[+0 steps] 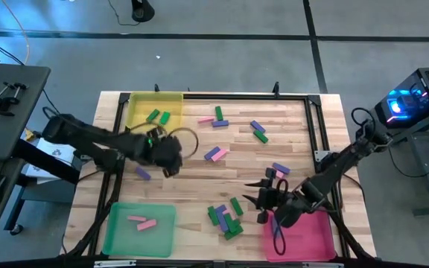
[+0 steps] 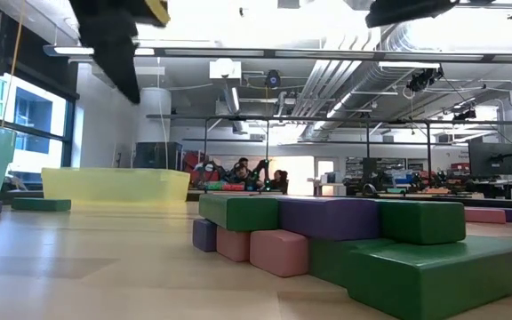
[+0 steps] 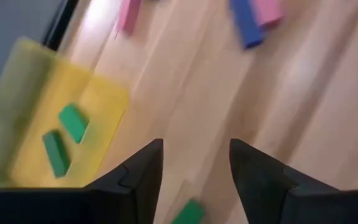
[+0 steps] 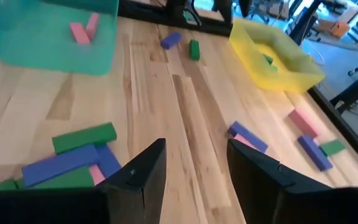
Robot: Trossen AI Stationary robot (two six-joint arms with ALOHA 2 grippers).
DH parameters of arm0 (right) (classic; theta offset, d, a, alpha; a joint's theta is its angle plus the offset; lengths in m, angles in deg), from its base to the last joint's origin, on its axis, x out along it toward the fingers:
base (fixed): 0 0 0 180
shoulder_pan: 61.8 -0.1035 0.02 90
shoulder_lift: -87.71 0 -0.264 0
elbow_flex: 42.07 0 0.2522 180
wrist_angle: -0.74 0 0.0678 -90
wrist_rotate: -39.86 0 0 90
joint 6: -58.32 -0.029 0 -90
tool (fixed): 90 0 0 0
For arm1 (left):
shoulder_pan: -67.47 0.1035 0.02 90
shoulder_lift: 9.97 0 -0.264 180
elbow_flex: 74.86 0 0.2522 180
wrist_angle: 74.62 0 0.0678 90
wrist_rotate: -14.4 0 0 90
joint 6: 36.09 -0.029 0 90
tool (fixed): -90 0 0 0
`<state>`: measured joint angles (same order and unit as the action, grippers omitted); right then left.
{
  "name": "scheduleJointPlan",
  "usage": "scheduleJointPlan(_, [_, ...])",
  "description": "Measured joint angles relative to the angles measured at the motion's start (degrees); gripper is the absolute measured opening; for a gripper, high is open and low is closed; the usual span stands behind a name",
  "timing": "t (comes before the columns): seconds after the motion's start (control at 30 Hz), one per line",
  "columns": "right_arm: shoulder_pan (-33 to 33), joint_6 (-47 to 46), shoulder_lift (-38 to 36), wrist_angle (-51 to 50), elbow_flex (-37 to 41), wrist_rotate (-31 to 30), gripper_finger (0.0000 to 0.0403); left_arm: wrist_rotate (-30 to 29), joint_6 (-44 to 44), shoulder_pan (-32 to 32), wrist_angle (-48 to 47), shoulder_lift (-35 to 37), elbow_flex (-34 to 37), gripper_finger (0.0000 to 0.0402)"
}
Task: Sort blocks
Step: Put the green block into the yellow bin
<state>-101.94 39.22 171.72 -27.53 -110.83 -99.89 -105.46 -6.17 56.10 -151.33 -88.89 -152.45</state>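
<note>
My left gripper (image 1: 176, 158) hovers open over the table just in front of the yellow tray (image 1: 134, 112), which holds two green blocks (image 3: 65, 137). A green block (image 3: 188, 213) shows on the wood below its fingers, untouched. My right gripper (image 1: 252, 191) stands open above the table, left of the pink tray (image 1: 311, 237) and beside a pile of green, purple and pink blocks (image 1: 226, 218). The green tray (image 1: 121, 238) holds two pink blocks (image 4: 82, 29). More blocks lie flat about the table's middle (image 1: 216, 153).
A black frame (image 1: 315, 123) runs along the table's far and right edges. In the low view the pile (image 2: 345, 236) fills the foreground, and both arms show only at the top. Bare wood lies between the trays and the table's middle (image 1: 192, 193).
</note>
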Motion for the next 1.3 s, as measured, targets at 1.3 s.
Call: scheduleJointPlan(1.3, [-0.16, -7.89, 0.02, -5.41, 0.02, -3.74, 0.0154, 21.02, -30.65, 16.78, 6.21, -13.01, 20.94, 0.0228])
